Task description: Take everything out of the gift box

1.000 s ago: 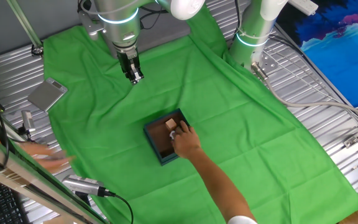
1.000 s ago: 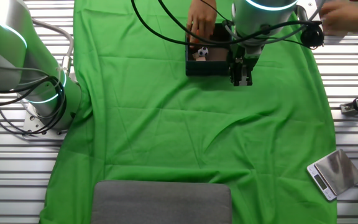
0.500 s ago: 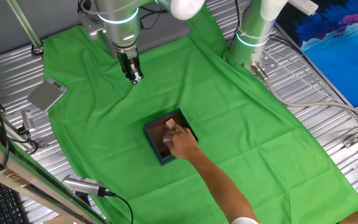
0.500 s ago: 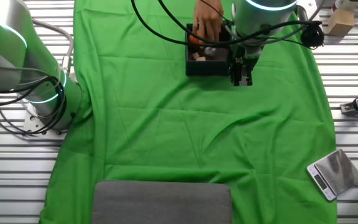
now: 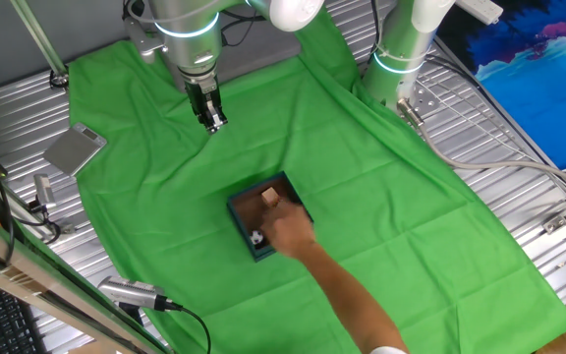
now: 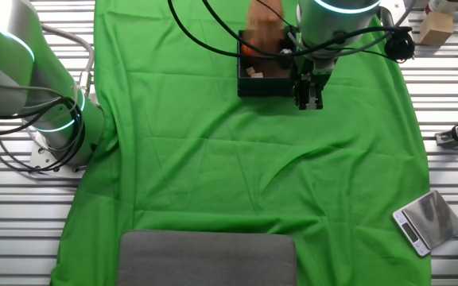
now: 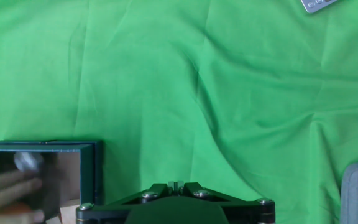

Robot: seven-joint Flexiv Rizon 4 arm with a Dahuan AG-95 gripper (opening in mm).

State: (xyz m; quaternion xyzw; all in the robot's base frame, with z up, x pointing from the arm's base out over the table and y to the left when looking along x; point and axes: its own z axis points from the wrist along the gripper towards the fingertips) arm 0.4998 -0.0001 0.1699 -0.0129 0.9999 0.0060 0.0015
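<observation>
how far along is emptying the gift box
Nothing looks taken out yet. The gripper hangs above the green cloth, away from the gift box, holding nothing. A person's hand is inside the box, where a tan cube and the soccer ball show. All removals remain.

Gift box (image 5: 247,211): dark teal-blue walls, brown interior. Cloth (image 5: 362,177): bright green. Soccer ball (image 5: 255,237): black-and-white; cube (image 5: 269,198): tan; plate (image 6: 207,258): grey.

Gift box (image 5: 261,228) sat mid-cloth (image 5: 381,197); wooden cube (image 5: 269,198) and soccer ball (image 5: 255,237) inside, under a person's hand (image 5: 288,232). Gripper (image 5: 213,123) hung well apart.
</observation>
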